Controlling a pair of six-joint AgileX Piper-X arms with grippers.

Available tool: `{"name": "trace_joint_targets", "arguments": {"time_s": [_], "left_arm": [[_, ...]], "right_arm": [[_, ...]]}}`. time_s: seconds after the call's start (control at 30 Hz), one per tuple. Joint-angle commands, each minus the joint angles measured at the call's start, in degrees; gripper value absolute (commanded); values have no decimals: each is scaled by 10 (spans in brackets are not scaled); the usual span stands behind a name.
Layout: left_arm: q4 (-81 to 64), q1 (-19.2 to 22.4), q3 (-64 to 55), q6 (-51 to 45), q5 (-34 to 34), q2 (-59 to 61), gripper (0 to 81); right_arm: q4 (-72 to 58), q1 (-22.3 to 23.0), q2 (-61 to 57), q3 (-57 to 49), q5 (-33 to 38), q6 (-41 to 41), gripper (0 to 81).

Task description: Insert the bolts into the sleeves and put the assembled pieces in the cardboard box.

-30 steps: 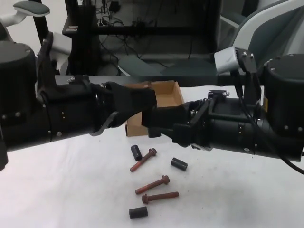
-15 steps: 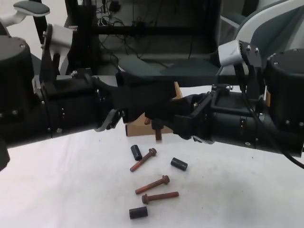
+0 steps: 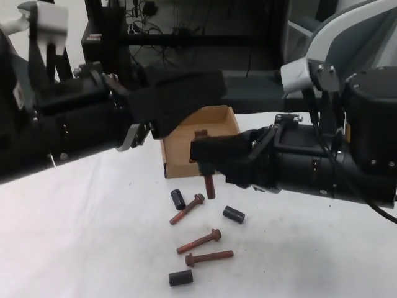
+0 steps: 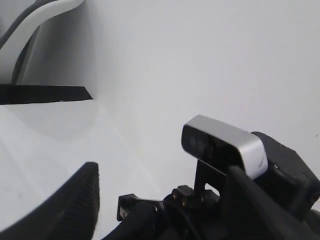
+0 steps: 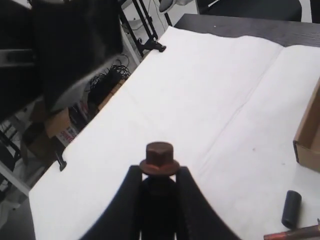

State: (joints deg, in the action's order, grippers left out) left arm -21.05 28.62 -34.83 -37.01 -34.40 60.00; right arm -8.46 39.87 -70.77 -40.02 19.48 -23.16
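At frame centre the right gripper point(image 3: 205, 155) is clamped on an upright bolt point(image 3: 210, 186) in front of the open cardboard box point(image 3: 180, 155), whose inside is partly hidden; the left gripper point(image 3: 198, 90) is fully open.

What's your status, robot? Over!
Right end effector shut on a bolt, upright, head up, near the cardboard box. Left end effector high, close by, may crowd the box. Three loose bolts, three sleeves on the bench.

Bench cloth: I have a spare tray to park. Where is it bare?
The cloth is bare left of the loose bolts and sleeves, and again right of them. Crowded in front of the box, under both arms.
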Motion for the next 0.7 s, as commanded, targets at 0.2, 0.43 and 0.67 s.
{"name": "trace_joint_targets", "arguments": {"time_s": [0.2, 0.43, 0.67], "left_arm": [[102, -60, -2, 14, -26, -8, 659], [179, -90, -2, 16, -60, -16, 505], [239, -94, -2, 93, -62, -77, 66]], "right_arm": [[13, -17, 0, -7, -12, 33, 6], [13, -57, -34, -13, -2, 39, 6], [13, -89, -114, -69, 22, 72, 6]]}}
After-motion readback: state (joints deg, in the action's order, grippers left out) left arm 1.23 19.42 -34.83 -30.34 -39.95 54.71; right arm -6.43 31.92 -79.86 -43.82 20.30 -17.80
